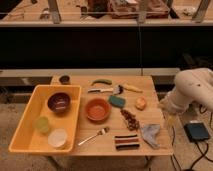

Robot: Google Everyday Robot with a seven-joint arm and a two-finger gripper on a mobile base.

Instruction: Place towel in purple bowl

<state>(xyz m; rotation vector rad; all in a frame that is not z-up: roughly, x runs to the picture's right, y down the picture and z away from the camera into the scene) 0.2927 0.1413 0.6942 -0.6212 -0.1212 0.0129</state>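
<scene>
The towel (150,134) is a crumpled grey-blue cloth lying on the wooden table near its front right corner. The purple bowl (59,101) stands in the back part of the yellow tray (22,131) at the table's left. My gripper (169,114) hangs from the white arm (194,89) at the table's right edge. It is above and to the right of the towel, apart from it, and far from the bowl.
An orange bowl (97,109), green sponge (117,101), orange fruit (141,103), brown cluster (130,119), fork (95,135) and striped item (126,142) lie between towel and tray. The tray also holds a green cup (42,124) and a white cup (58,137). A black box (196,131) sits on the floor.
</scene>
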